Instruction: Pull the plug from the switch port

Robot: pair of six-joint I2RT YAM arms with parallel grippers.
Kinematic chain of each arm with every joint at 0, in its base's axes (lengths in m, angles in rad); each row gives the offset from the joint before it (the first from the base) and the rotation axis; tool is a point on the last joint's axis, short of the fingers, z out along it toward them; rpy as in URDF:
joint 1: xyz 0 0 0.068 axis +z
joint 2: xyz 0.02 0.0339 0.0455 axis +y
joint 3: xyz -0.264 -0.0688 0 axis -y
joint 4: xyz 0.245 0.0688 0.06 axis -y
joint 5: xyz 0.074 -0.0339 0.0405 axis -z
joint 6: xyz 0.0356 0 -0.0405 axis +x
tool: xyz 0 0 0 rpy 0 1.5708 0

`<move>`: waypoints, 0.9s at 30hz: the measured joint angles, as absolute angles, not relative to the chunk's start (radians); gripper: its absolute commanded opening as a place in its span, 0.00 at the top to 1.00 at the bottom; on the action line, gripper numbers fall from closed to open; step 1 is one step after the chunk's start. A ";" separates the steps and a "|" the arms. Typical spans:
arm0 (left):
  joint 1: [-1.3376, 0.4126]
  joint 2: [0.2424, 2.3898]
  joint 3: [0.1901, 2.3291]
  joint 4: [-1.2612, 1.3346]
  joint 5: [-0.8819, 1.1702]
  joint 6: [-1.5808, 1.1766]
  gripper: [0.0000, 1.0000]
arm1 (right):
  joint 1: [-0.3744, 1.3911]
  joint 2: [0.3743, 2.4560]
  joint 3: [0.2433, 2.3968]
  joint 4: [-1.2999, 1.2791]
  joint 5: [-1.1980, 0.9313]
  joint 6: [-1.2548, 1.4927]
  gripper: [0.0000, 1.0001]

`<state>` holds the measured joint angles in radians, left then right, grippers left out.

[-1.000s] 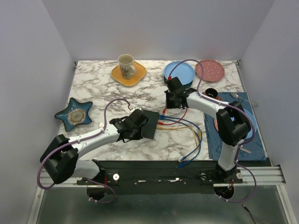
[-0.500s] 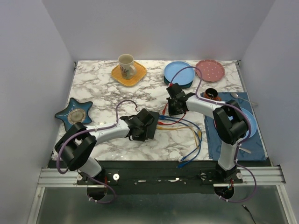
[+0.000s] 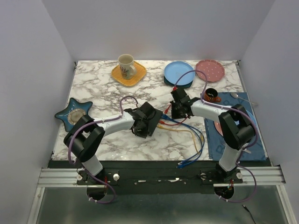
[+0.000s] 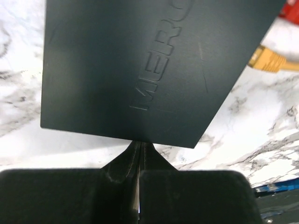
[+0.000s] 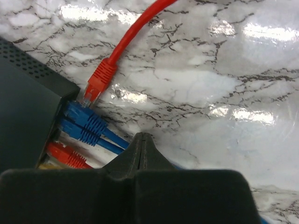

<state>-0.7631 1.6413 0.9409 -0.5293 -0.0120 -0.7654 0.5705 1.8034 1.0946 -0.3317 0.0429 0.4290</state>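
Switch port (image 5: 56,131) openings line the black box (image 4: 126,70) edge to the right of the left jaws (image 4: 140,147). Those jaws are pressed together save a hairline slit, tips at the box's near edge on the marble desk (image 4: 261,133). Off that right edge shows a yellow plug (image 4: 268,59). Ahead and left of the right jaws (image 5: 144,138), fully together and gripping nothing, two blue plugs (image 5: 85,116) sit in the ports. Just beyond them a red plug (image 5: 99,83) lies with its clear nose at the box corner; whether it is seated I cannot tell.
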 measured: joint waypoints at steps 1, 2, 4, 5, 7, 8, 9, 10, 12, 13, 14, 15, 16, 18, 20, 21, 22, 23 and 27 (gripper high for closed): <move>-0.754 1.649 0.950 -0.535 -0.006 -0.767 0.92 | 0.569 1.796 1.088 -0.333 0.039 0.430 0.99; -0.741 1.657 0.960 -0.541 -0.002 -0.767 0.92 | 0.567 1.789 1.082 -0.334 0.035 0.432 0.98; -0.712 1.674 0.981 -0.553 0.007 -0.767 0.92 | 0.565 1.774 1.072 -0.332 0.027 0.438 0.98; -0.699 1.679 0.987 -0.556 0.008 -0.767 0.92 | 0.564 1.766 1.066 -0.332 0.021 0.441 0.97; -0.664 1.693 1.004 -0.563 0.017 -0.767 0.92 | 0.564 1.751 1.059 -0.332 0.001 0.450 0.97; -0.642 1.703 1.015 -0.564 0.023 -0.766 0.92 | 0.564 1.746 1.057 -0.332 -0.015 0.455 0.96; -0.624 1.710 1.026 -0.563 0.026 -0.766 0.92 | 0.567 1.744 1.057 -0.332 -0.033 0.461 0.96; -0.600 1.723 1.042 -0.565 0.030 -0.764 0.92 | 0.569 1.743 1.057 -0.331 -0.049 0.466 0.96; -0.568 1.747 1.077 -0.568 0.031 -0.760 0.92 | 0.571 1.743 1.057 -0.331 -0.078 0.476 0.96; -0.555 1.760 1.101 -0.575 0.031 -0.756 0.92 | 0.575 1.743 1.058 -0.331 -0.088 0.479 0.96; -0.542 1.779 1.132 -0.579 0.032 -0.752 0.92 | 0.576 1.745 1.061 -0.331 -0.097 0.482 0.96; -0.536 1.794 1.158 -0.587 0.032 -0.749 0.92 | 0.577 1.751 1.071 -0.333 -0.107 0.485 0.96; -0.530 1.814 1.194 -0.596 0.033 -0.744 0.92 | 0.577 1.758 1.081 -0.333 -0.113 0.488 0.96; -0.517 1.847 1.257 -0.601 0.033 -0.736 0.92 | 0.578 1.767 1.105 -0.339 -0.114 0.493 0.96; -0.508 1.864 1.299 -0.604 0.033 -0.729 0.92 | 0.579 1.765 1.126 -0.343 -0.107 0.496 0.94; -0.502 1.865 1.312 -0.603 0.033 -0.725 0.92 | 0.580 1.763 1.140 -0.346 -0.095 0.495 0.94; -0.493 1.864 1.319 -0.604 0.031 -0.722 0.92 | 0.580 1.760 1.155 -0.348 -0.081 0.492 0.94; -0.485 1.861 1.322 -0.603 0.027 -0.720 0.92 | 0.580 1.757 1.172 -0.353 -0.071 0.487 0.94; -0.462 1.847 1.297 -0.598 0.019 -0.719 0.92 | 0.560 1.759 1.271 -0.389 -0.036 0.464 0.94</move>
